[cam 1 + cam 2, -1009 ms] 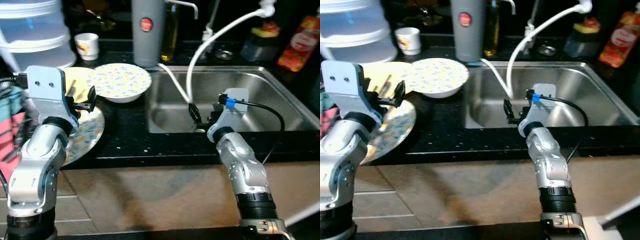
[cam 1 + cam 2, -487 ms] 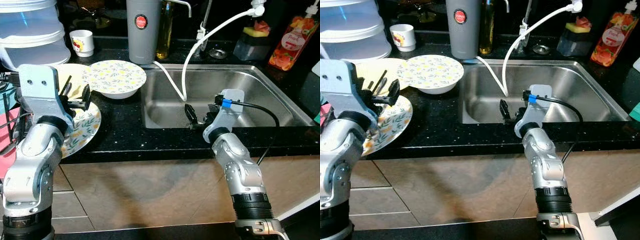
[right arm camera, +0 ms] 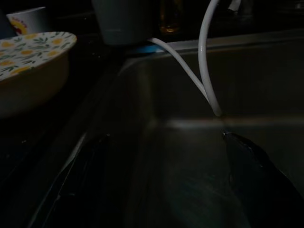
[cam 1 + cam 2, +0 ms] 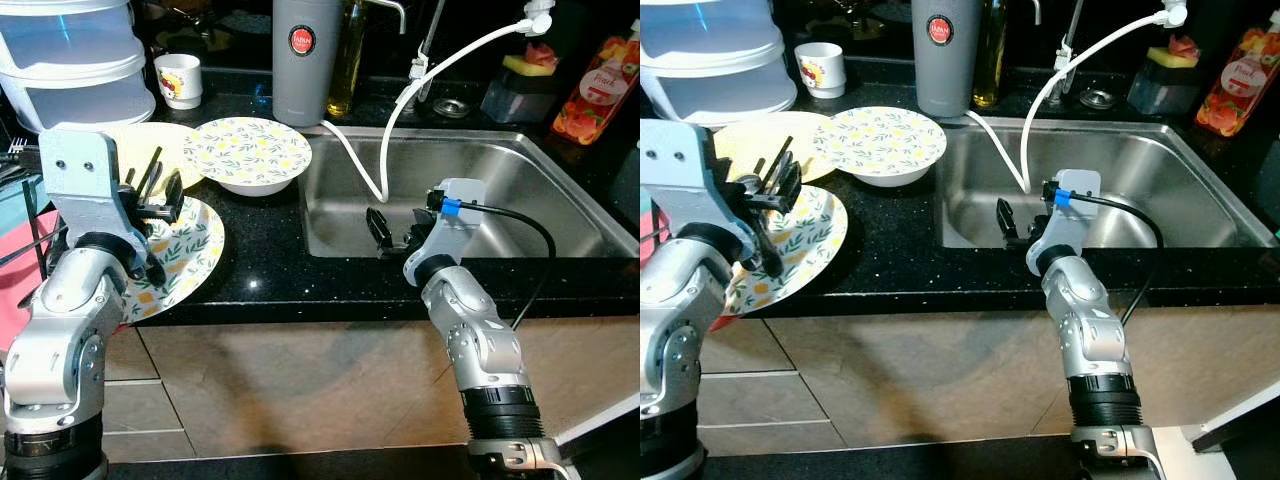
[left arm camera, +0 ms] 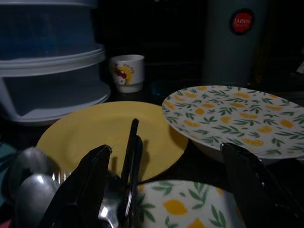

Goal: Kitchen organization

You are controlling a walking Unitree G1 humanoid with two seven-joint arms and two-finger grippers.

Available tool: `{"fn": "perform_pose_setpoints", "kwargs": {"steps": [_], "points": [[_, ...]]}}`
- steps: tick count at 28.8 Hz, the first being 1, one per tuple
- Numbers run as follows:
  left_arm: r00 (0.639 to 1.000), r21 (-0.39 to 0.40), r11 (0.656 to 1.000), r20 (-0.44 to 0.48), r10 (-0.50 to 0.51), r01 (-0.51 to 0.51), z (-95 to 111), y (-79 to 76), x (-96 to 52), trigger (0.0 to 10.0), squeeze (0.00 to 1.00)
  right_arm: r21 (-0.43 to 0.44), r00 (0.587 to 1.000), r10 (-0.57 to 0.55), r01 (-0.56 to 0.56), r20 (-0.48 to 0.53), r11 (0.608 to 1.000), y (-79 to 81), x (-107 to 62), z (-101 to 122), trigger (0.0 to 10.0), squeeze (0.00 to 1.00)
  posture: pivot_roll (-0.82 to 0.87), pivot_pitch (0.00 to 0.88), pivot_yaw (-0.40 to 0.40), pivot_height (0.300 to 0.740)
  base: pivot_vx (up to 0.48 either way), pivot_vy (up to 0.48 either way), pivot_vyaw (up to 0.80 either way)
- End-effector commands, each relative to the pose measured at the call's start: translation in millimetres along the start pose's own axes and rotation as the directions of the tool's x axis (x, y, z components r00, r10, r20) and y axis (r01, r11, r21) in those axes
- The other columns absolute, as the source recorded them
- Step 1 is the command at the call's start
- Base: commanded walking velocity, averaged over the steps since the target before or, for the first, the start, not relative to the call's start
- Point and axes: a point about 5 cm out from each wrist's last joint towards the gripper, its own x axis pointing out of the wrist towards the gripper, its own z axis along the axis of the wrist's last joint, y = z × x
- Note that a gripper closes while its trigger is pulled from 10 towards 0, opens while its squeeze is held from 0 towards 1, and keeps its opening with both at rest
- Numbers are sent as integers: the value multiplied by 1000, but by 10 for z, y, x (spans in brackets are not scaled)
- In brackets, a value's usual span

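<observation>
My left gripper [image 4: 165,225] hovers open over a leaf-and-lemon patterned plate [image 4: 190,255] at the counter's front edge. In the left wrist view, dark chopsticks [image 5: 130,161] rise between the spread fingers [image 5: 90,185], with spoons [image 5: 28,185] beside them; I cannot tell whether they touch. Behind lie a yellow plate [image 5: 104,133] and a patterned bowl [image 4: 248,152]. My right gripper [image 4: 397,228] is open over the front rim of the steel sink [image 4: 520,160], with nothing between its fingers [image 3: 251,175].
A white hose [image 4: 400,110] drops from the tap into the sink. A grey thermos [image 4: 303,60], oil bottle [image 4: 347,60], small cup [image 4: 179,80] and stacked plastic containers [image 4: 75,60] line the back. An orange soap bottle [image 4: 597,90] stands at the far right.
The head camera has shifted, so the whole scene sits differently. Both grippers keep about the same places over the plate and the sink rim, still open.
</observation>
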Motion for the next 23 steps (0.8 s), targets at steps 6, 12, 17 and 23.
{"fn": "perform_pose_setpoints", "kwargs": {"steps": [6, 12, 17, 23], "points": [[1000, 18, 1000, 21, -9, 9, 62, -7, -16, 10000, 0, 18, 1000, -1, 1, -8, 1000, 1, -19, -12, 10000, 0, 125, 115, -53, 740, 0, 0, 0], [1000, 26, 1000, 25, -19, 18, 76, -24, -25, 10000, 0, 18, 1000, -3, 3, -8, 1000, -3, -35, -17, 10000, 0, 125, 120, -50, 740, 0, 0, 0], [999, 28, 999, 26, -26, 25, 79, -39, -23, 10000, 0, 7, 1000, -16, 16, -6, 1000, -23, -45, -11, 10000, 0, 125, 120, -50, 740, 0, 0, 0], [999, 28, 999, 27, -32, 31, 87, -48, -15, 10000, 0, 11, 1000, -28, 28, -1, 1000, -48, -43, 6, 10000, 0, 121, 127, -49, 740, 0, 0, 759]]}}
